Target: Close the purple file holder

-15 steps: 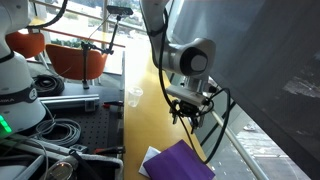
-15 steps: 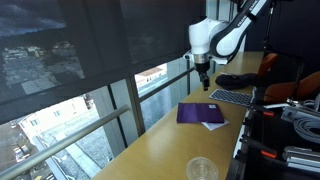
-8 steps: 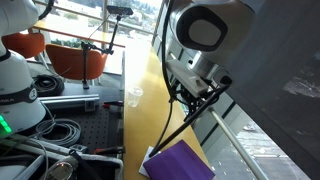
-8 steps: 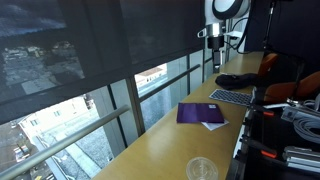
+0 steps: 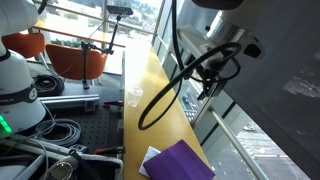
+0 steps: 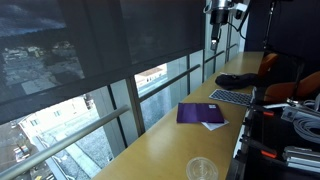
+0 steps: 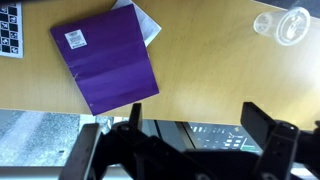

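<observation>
The purple file holder [image 7: 105,60] lies flat on the wooden tabletop with its purple cover on top and white sheets [image 7: 148,22] sticking out at one edge. It shows in both exterior views [image 5: 180,162] [image 6: 200,113]. My gripper [image 7: 180,150] is open and empty, its two dark fingers wide apart at the bottom of the wrist view. It hangs high above the table and well clear of the holder in both exterior views [image 5: 212,85] [image 6: 216,35].
A clear plastic cup [image 7: 293,25] [image 6: 201,169] stands on the table away from the holder. A checkerboard [image 6: 232,97] and a black object [image 6: 237,80] lie beyond it. Windows run along the table's edge. Cables and gear [image 5: 40,130] sit beside the table.
The arm has risen steeply, lifting my gripper from just above the holder to high over the table. The holder and cup have not moved.
</observation>
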`<action>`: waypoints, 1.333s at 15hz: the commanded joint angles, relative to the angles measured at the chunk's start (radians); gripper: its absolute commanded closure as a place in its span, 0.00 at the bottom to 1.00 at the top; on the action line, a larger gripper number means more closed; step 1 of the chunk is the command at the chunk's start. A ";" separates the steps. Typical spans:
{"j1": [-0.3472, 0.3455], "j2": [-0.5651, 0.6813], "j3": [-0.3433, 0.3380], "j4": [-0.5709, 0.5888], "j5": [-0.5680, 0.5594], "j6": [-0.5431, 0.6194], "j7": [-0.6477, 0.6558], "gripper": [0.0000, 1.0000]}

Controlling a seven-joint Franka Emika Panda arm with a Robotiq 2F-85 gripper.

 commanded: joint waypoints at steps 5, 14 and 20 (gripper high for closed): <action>0.040 -0.022 -0.027 0.001 -0.005 -0.001 0.031 0.00; 0.042 -0.018 -0.029 -0.001 -0.004 -0.001 0.034 0.00; 0.042 -0.018 -0.029 -0.001 -0.004 -0.001 0.034 0.00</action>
